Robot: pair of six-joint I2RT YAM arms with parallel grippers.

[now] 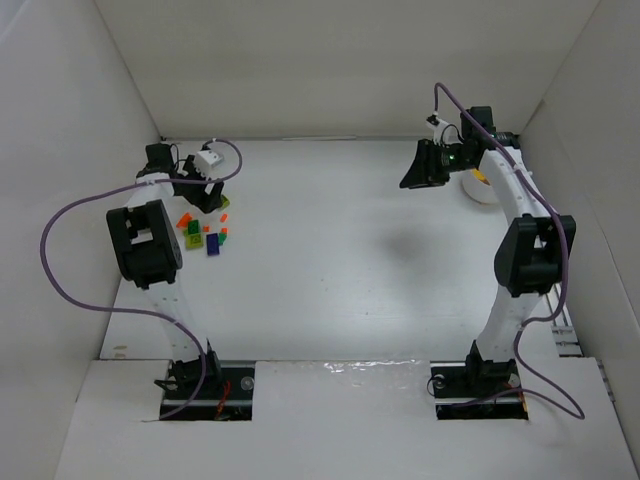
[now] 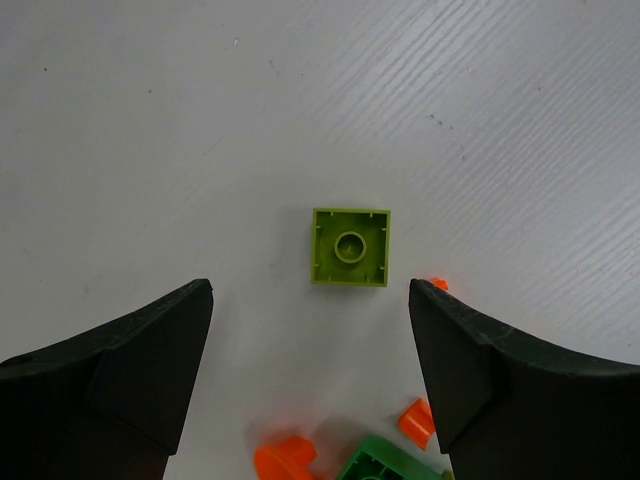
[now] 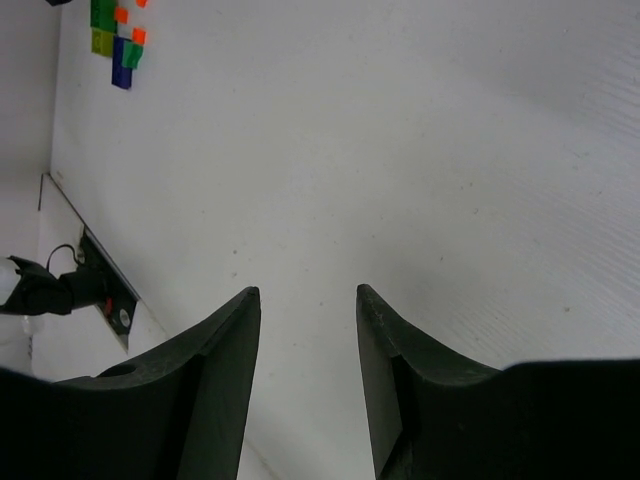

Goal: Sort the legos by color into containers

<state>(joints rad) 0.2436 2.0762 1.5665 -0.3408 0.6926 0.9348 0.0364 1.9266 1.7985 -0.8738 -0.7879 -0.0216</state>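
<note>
Legos [image 1: 203,233] sit in a loose cluster on the table [image 1: 330,270], far left, under the left arm. The cup [image 1: 484,190] is far right, well apart from them. It's round and white, mostly hidden behind the right arm, so I can't see its compartments. Left gripper [image 2: 310,286] hangs over the cluster, jaws wide apart, nothing between them. Just beyond the tips lies a lime brick [image 2: 350,247]: square, glossy plastic, flat on the table with its hollow side up. It has thin walls, one round tube in the middle and small ribs inside the rim. It touches neither finger. Three orange bits [image 2: 285,459] lie near it: one tiny at the right finger's tip, one partly behind that finger, one at the bottom edge of the wrist view. Beside that last one is a darker green brick [image 2: 385,464], cut off by the frame. Top view also shows a dark blue brick [image 1: 213,246] on the near side of the cluster. Right gripper [image 3: 308,291] is over the table near the cup, jaws partly apart, holding nothing. Fingers on both grippers are matte black wedges tapering to blunt tips. The table is white with fine parallel ridges and a few dark specks.
</note>
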